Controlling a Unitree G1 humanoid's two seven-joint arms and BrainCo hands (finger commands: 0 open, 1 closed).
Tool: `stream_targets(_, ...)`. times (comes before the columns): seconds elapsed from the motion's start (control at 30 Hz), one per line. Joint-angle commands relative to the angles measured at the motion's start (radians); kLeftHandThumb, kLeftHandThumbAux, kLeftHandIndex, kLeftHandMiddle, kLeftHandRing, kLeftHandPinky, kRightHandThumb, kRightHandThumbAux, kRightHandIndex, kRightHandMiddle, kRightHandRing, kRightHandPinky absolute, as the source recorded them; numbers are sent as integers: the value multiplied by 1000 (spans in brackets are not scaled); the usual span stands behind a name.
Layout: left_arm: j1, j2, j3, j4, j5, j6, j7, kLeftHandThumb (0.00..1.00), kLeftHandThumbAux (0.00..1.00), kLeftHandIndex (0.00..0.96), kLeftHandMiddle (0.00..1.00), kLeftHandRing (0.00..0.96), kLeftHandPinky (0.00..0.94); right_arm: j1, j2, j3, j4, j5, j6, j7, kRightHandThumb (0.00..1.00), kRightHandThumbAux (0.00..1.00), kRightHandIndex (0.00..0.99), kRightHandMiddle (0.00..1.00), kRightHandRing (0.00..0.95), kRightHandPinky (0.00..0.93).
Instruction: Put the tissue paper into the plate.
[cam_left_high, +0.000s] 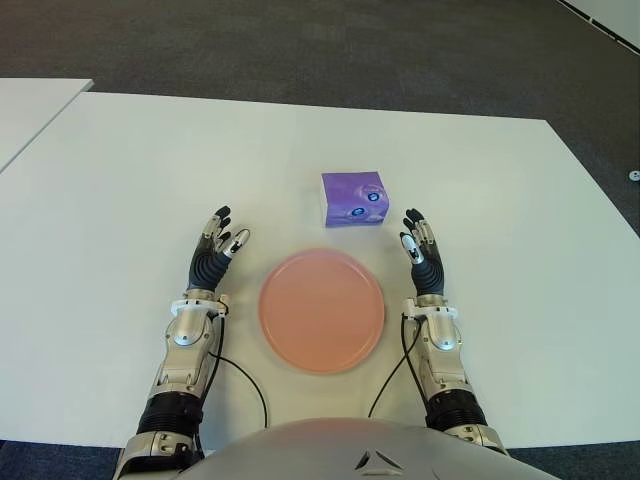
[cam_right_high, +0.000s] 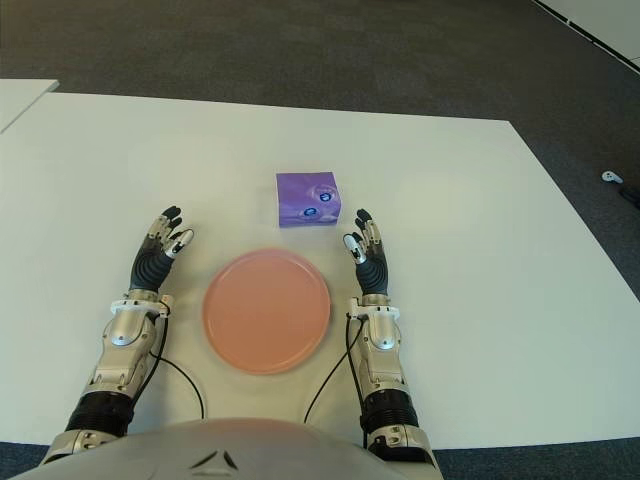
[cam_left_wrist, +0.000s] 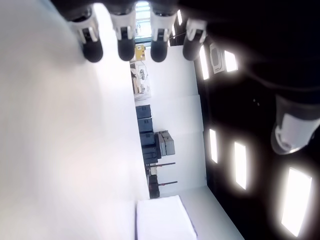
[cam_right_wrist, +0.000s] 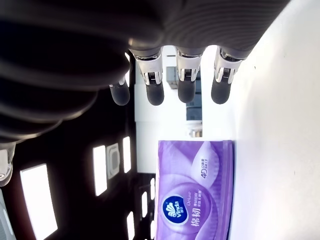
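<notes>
Seen from the head: purple tissue pack (cam_left_high: 354, 198) lying on the white table (cam_left_high: 120, 200) just beyond the pink plate (cam_left_high: 321, 310), apart from it; left hand (cam_left_high: 213, 252) left of plate, right hand (cam_left_high: 421, 252) right of it. At both wrists: fingers (cam_left_wrist: 126, 42) extended, holding nothing.

The purple tissue paper pack (cam_left_high: 354, 198) lies flat, just ahead of the right robot hand (cam_left_high: 421, 251); the empty pink plate (cam_left_high: 321, 310) sits between both hands.
</notes>
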Motion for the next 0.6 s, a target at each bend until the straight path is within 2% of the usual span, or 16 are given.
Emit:
stream_targets(0.03,11,-5,-8,-3,-9,10,-12,334,458,0,0,0,0,79,8,4,74,-2,70,0,550,361,0,0,0,0)
stream_targets(0.6,12,-8,-11,0,-6,8,-8,338,457,0,0,0,0,83,0,-2,34,-29,138,-61,566,339,0,0,0,0)
